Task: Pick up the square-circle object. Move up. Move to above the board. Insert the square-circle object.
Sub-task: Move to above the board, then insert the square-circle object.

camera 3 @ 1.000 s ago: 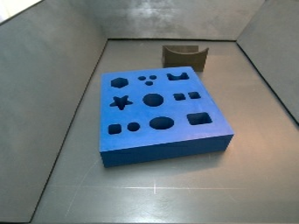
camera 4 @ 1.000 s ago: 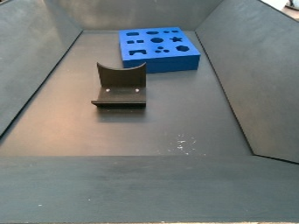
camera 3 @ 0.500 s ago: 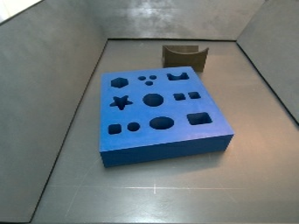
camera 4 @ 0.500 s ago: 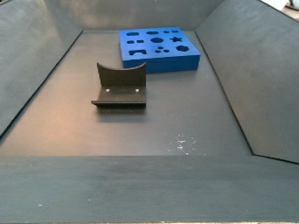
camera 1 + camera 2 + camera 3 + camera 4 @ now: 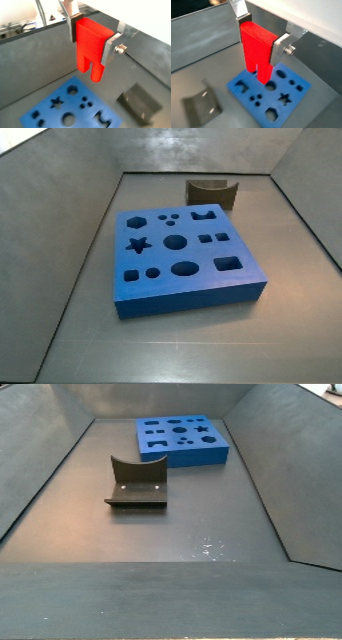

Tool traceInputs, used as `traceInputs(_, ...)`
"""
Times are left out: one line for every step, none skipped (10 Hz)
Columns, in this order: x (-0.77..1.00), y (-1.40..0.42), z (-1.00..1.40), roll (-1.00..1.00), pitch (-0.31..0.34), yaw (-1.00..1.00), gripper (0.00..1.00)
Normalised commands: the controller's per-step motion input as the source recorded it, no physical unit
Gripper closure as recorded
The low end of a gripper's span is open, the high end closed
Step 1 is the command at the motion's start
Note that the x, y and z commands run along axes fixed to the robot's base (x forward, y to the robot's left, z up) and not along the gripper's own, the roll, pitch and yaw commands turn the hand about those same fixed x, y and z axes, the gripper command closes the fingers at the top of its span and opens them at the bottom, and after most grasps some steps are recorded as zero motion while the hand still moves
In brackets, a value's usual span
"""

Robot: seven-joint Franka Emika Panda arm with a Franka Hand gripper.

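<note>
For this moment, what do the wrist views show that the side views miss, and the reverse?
Only the wrist views show the gripper, high above the board, its jaws closed on the square-circle object, prongs pointing down.

Only the side views show the whole bin floor and the board's full outline; neither shows gripper or red piece.

Both share the blue board with empty cut-outs and the dark olive holder, standing apart from the board.
</note>
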Motion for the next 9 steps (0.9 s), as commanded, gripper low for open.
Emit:
traceInputs(0.11, -1.0, 0.02, -0.04, 0.207, -0.76, 1.0)
traceInputs(0.12, -0.83, 0.03, -0.03, 0.208, -0.43, 1.0)
traceInputs(0.11, -0.56, 0.03, -0.03, 0.195, -0.25, 1.0)
traceInputs(0.09, -0.34, 0.03, -0.02, 0.173, -0.14, 1.0)
traceInputs(0.07, -0.2, 0.02, -0.02, 0.141, -0.08, 1.0)
traceInputs(0.01, 0.0, 0.0, 0.0, 0.0, 0.0, 1.0)
traceInputs(0.05, 0.0, -0.12, 0.0, 0.0, 0.02, 1.0)
traceInputs(0.15, 0.01, -0.17, 0.0, 0.0, 0.09, 1.0)
traceInputs(0.12, 0.0, -0.1, 0.0, 0.014, 0.01, 1.0)
